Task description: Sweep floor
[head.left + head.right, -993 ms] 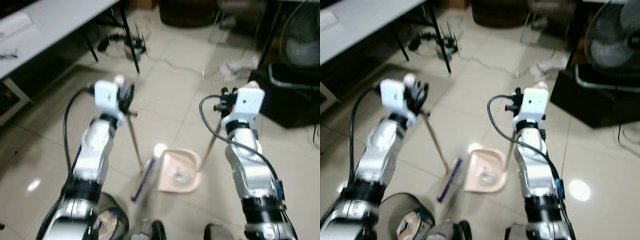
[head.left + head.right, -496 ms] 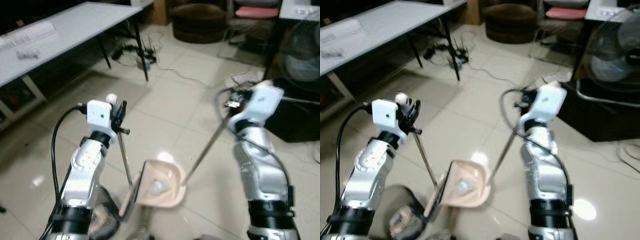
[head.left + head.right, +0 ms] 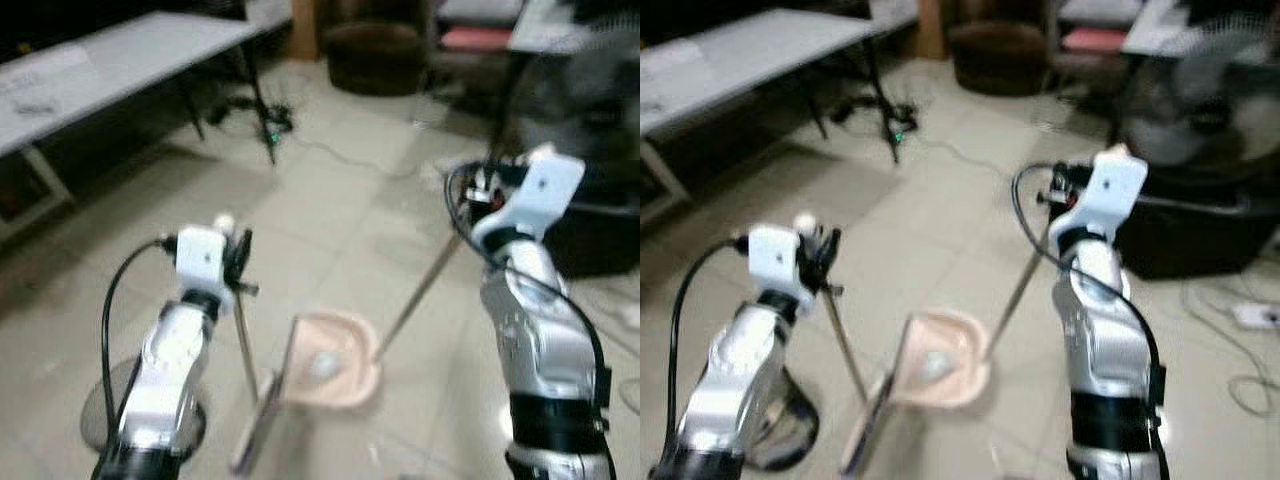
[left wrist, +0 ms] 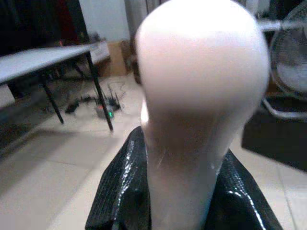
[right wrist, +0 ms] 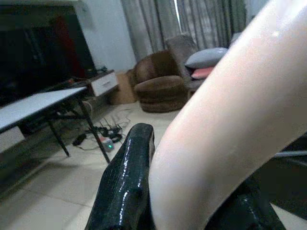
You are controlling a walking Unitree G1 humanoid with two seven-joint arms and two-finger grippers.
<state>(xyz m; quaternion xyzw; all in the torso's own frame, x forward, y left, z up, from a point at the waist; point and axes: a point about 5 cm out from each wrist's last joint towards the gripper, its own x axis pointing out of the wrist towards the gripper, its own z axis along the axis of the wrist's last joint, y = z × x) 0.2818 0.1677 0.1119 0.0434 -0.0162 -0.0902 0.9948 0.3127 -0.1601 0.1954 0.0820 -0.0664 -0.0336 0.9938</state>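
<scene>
Left eye view shows the left gripper (image 3: 238, 262) closed on the broom (image 3: 247, 345) near the top of its thin handle, the pale knob end bulging between the black fingers (image 4: 120, 191) in the left wrist view. The brush head is held above the tiled floor (image 3: 330, 200) against the open edge of the pink dustpan (image 3: 335, 360). The right gripper (image 3: 487, 190) clamps the dustpan handle (image 3: 420, 290), which slants down to the pan; a whitish scrap (image 3: 322, 365) lies inside it (blur hides what it is). The risk, as I judge it, is tipping: raising the slanted handle too far could spill the scrap onto the floor, and a hard broom push could shove the pan away. Loose cables (image 3: 350, 155) lie farther off, near the table (image 3: 110, 60).
</scene>
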